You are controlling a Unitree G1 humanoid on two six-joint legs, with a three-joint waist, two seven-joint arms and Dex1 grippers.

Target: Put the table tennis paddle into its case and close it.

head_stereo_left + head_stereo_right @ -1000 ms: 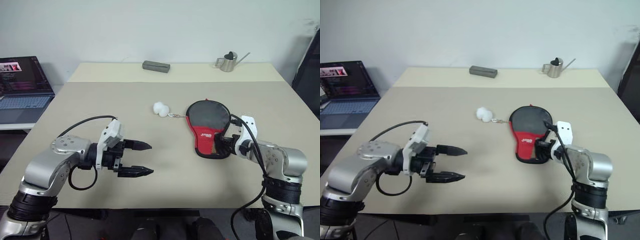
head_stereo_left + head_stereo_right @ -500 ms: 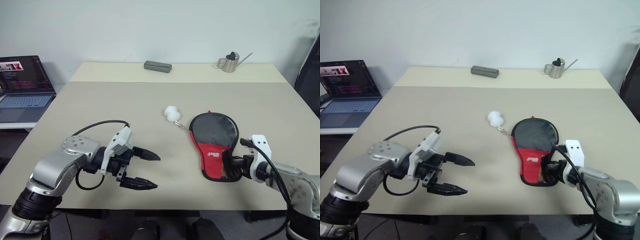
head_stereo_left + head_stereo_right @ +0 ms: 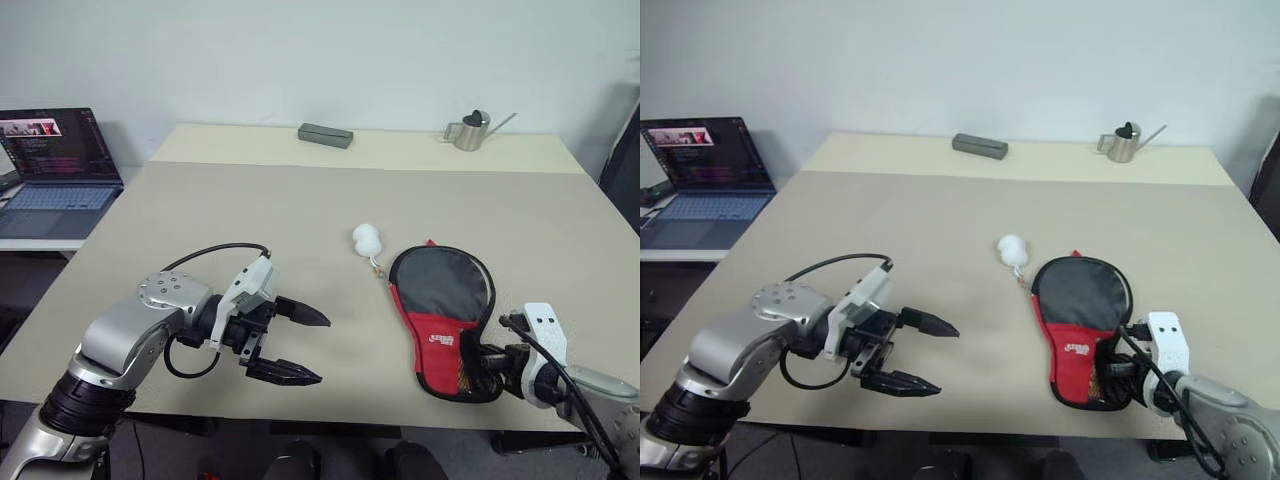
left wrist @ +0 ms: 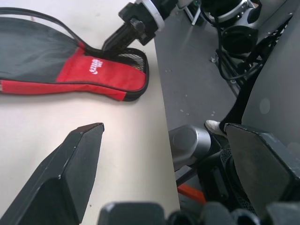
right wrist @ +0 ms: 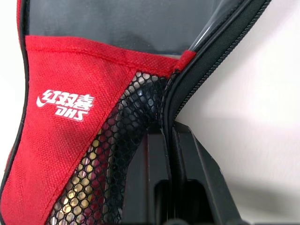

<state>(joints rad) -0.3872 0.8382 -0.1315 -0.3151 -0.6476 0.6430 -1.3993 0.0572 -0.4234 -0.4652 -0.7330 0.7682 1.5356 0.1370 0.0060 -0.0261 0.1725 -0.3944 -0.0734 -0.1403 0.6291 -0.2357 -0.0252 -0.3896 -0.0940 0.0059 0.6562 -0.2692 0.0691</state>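
Black-and-red fabric case [image 3: 443, 320] lies flat on the surface [image 3: 200, 220] near its front edge, pom-pom pull [image 3: 366, 238] trailing beyond its round end. Right hand [image 3: 487, 359] is clenched on the mesh handle end of the case, likely to drag and steady it. Table tennis paddle itself can't be made out, probably inside the case. Left hand [image 3: 295, 345] hovers released, fingers spread wide, aimed toward the case. Versus a second ago: case pulled closer to the robot, right hand drawn back with it

Open laptop [image 3: 55, 160] off the table's left; grey block [image 3: 325, 135] and metal watering can [image 3: 472, 131] at far edge
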